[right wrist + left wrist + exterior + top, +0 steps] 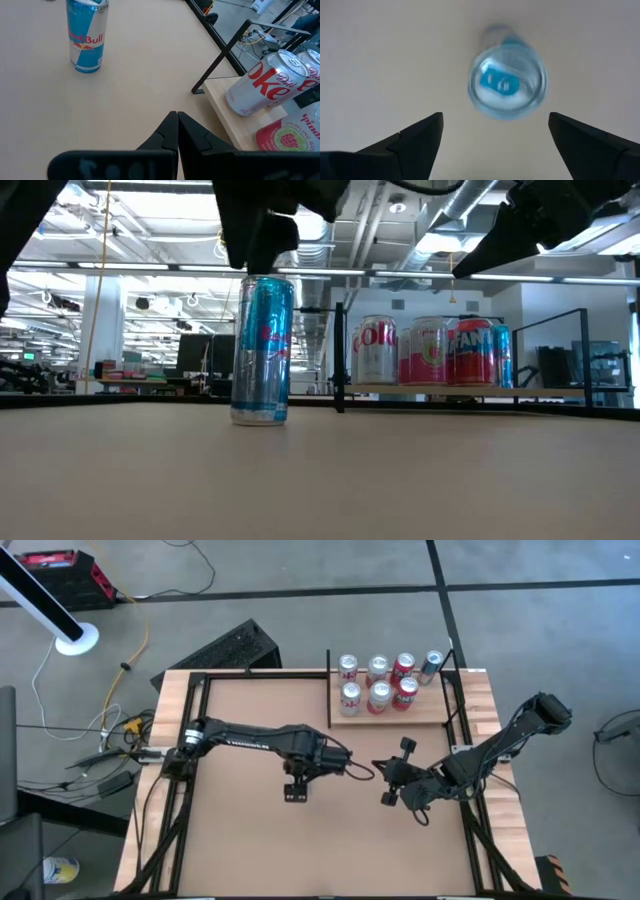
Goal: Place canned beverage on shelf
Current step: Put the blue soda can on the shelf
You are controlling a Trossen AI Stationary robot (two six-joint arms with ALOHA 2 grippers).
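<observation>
A tall blue and silver canned beverage stands upright on its base on the brown tabletop, left of the shelf. The right wrist view also shows this can. My left gripper hangs open just over the can's top, pointing straight down, touching nothing; in the high view the left gripper covers the can. The shelf is a pale wood board with black posts at the table's far right, carrying several cans. My right gripper is shut and empty, waiting near the shelf's front.
Several cans stand on the shelf, among them a silver cola can at its near left corner. A black post marks that corner. Bare tabletop lies in front of both arms.
</observation>
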